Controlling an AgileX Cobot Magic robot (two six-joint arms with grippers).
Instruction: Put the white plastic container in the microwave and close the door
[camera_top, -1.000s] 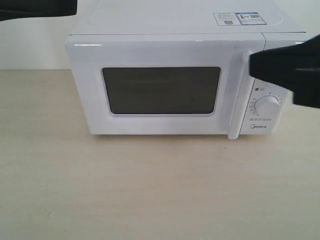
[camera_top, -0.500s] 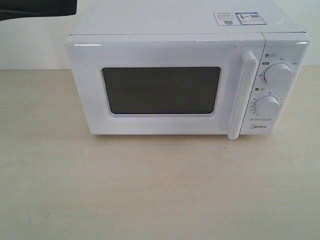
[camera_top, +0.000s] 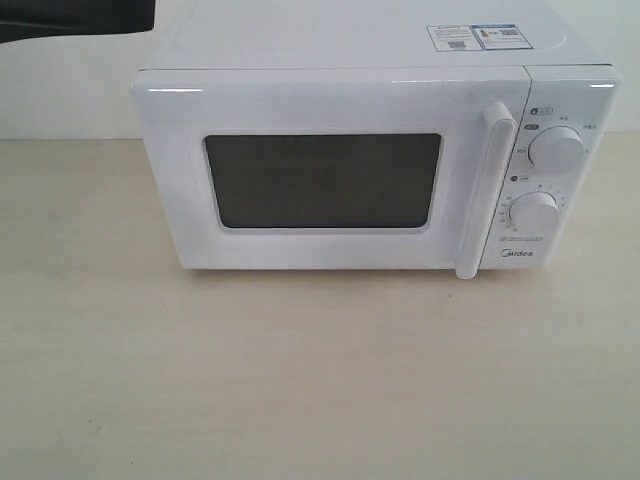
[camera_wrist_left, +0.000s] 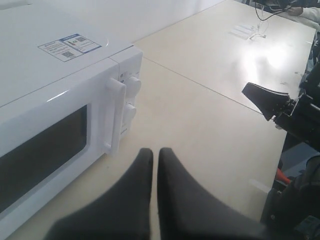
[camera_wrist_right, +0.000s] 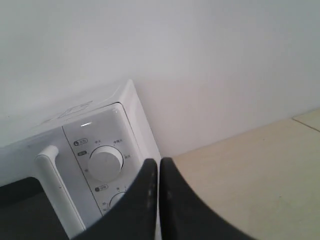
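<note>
The white Midea microwave (camera_top: 340, 45) stands on the pale table with its door (camera_top: 320, 100) shut, the dark window (camera_top: 322, 180) showing nothing inside. The long white handle (camera_top: 483, 190) runs beside two round dials (camera_top: 556, 149). The white plastic container is out of view in every frame. My left gripper (camera_wrist_left: 155, 151) is shut with nothing in it, hovering over the table in front of the microwave's handle (camera_wrist_left: 116, 115). My right gripper (camera_wrist_right: 158, 162) is also shut and holds nothing, well away from the dials at the microwave's right end.
The wooden table (camera_top: 320, 380) stretches in front of the microwave. A dark part of the left arm (camera_top: 70, 15) hangs at the upper left of the exterior view. A black arm part (camera_wrist_left: 280, 102) shows to the microwave's right. A white wall is behind.
One second ago the right gripper covered the upper dial in the exterior view; it has since moved off to the right, out of that view. The microwave has not changed.
</note>
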